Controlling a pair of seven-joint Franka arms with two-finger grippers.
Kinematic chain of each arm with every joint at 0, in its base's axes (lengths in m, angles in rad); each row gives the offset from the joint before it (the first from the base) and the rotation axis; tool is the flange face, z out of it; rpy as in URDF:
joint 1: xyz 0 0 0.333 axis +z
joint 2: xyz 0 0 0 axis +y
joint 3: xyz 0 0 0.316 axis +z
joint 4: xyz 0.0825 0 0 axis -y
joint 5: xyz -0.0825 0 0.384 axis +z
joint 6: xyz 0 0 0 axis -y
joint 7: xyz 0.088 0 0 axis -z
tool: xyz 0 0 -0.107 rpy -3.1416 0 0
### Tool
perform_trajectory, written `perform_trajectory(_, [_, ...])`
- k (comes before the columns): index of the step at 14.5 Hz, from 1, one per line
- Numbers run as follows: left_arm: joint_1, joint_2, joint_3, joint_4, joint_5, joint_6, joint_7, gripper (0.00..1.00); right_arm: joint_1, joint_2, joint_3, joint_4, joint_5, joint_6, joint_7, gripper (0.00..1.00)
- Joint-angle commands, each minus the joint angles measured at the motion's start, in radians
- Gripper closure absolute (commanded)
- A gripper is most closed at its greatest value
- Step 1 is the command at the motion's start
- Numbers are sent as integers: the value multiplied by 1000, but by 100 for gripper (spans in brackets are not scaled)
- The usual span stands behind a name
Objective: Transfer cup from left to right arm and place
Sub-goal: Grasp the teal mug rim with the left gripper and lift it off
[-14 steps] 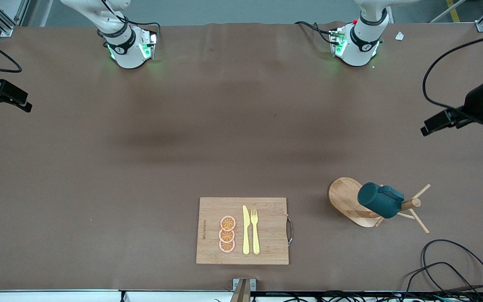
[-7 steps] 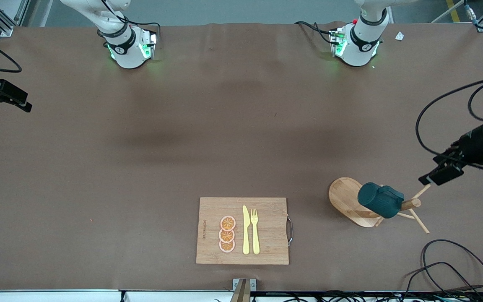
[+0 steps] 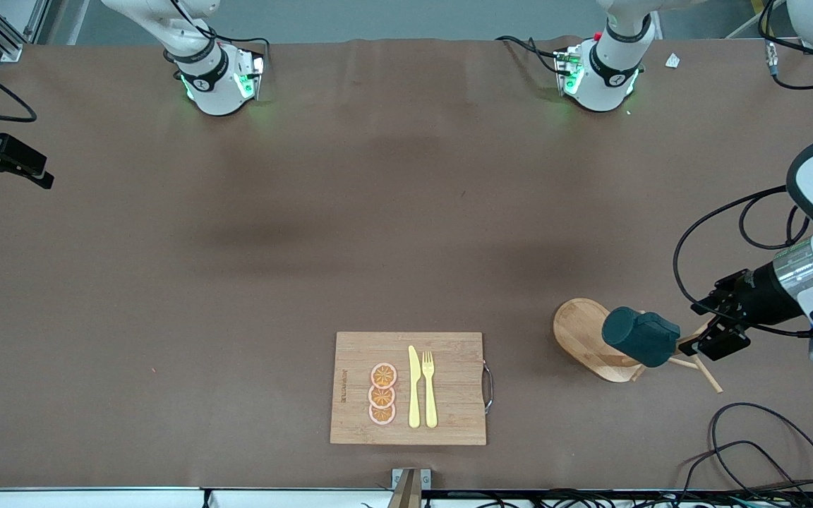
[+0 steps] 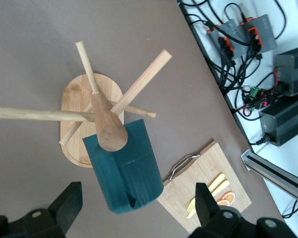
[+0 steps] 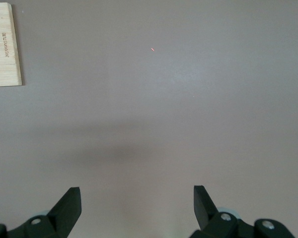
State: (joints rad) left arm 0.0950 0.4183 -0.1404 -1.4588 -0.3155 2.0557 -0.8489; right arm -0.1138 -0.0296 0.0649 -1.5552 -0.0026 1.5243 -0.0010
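A: Cup (image 3: 641, 337) location? Hurry.

B: Hung on a peg of the wooden mug tree (image 3: 689, 346), tilted, over the tree's oval base (image 3: 579, 331). Left end effector (image 3: 704, 337) sits just beside the tree, over its pegs, fingers spread wide, holding nothing.

A: Right one?

B: Right end effector (image 5: 136, 208) waits near its arm's end of the surface, far from the tree, also wide, empty.

A: Risks?

B: My guess: a finger catches a peg (image 4: 139, 82), tips the tree. Or the handle snags on lift-off and the cup slips.

A: Surface, room?

B: Brown surface (image 3: 308, 233). Toward the right arm from the tree, a cutting board (image 3: 408, 388) with knife (image 3: 413, 386), fork (image 3: 429, 388), orange slices (image 3: 382, 394). Loose cables (image 3: 752, 451) near the tree at the surface edge.
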Motion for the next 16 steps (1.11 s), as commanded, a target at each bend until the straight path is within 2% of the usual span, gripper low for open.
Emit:
perform_trajectory(1, [-3,37,-5,25,-28,9,-86,0,-3,-16,1,-9,-8,0,-10,0])
perform_trajectory(9, [-12,82,-11,5,-30,0,-151,0,-3,-16,1,-9,-5,-4,-10,0])
perform_trajectory(13, [-12,108,-10,8,-97,9,-151,0,-6,-16,0,-11,-5,-6,-8,0])
perform_trajectory(16, [-12,123,-11,9,-99,9,-151,0,-9,-16,0,-11,-5,-4,-11,0])
